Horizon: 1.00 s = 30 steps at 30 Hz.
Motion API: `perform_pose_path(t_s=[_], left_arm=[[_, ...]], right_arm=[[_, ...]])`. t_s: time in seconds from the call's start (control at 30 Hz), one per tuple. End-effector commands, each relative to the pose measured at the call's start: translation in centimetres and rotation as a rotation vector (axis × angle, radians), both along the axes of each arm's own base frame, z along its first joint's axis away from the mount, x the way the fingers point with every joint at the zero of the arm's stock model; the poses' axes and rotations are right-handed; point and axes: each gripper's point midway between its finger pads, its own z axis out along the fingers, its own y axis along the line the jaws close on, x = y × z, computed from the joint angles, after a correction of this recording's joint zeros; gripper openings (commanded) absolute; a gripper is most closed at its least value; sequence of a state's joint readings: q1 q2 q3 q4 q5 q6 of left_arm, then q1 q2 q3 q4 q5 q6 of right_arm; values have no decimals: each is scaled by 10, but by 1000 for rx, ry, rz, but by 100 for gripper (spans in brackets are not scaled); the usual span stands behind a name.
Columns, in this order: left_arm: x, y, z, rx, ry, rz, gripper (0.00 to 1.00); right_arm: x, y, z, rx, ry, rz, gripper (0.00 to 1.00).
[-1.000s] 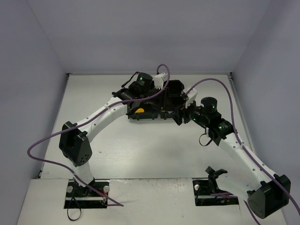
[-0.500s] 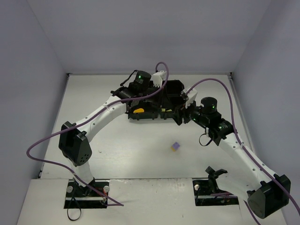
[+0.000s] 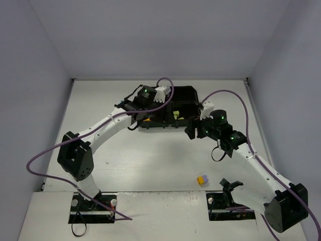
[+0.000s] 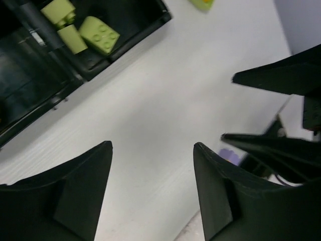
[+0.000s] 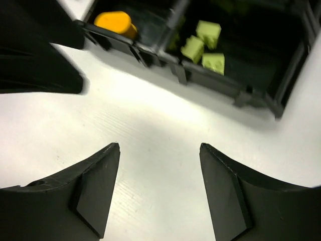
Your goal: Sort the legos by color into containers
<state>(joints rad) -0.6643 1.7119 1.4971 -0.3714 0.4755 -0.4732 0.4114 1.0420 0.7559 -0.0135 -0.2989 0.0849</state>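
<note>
Plainly left tool [image 4: 152, 145], right tool [image 5: 159, 145] agape, empty.

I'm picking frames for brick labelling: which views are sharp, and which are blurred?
Top external: evenly lit and sharp, though the loose brick is tiny. Left wrist: lime green bricks fairly crisp, fingers featureless black. Right wrist: orange brick and black tray softly blurred.

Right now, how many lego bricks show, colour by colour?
Lime green plastic bricks in one compartment of the black plastic tray: 3
Orange plastic brick in the next compartment: 1
Loose brick on the white table, showing orange and purple: 1
Total: 5, leaving out a lime blur beyond the tray, too unclear.
</note>
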Motion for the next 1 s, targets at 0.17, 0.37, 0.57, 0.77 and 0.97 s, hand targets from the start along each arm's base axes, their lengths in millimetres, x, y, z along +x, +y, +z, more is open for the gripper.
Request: perform_pose_path(t_s=[0.17,0.37,0.57,0.77,0.97], left_arm=[[-14,32,41,12,-265,-12,62],[-65,0,22,37,-318,-186,62],[-102,-60,-8,59,-330,-272,61],[-134,-104,-42,74,-372,-321,61],[-168,-131,-77,63,-400,-348,61]], right_arm=[[16,-55,-33,39,184,-518,70],[38,-120,-47,170,329,-787,73],[57,-163,-38,248,353,-933,73],[58,-179,-36,295,357,-987,73],[52,-184,-42,296,369,-995,73]])
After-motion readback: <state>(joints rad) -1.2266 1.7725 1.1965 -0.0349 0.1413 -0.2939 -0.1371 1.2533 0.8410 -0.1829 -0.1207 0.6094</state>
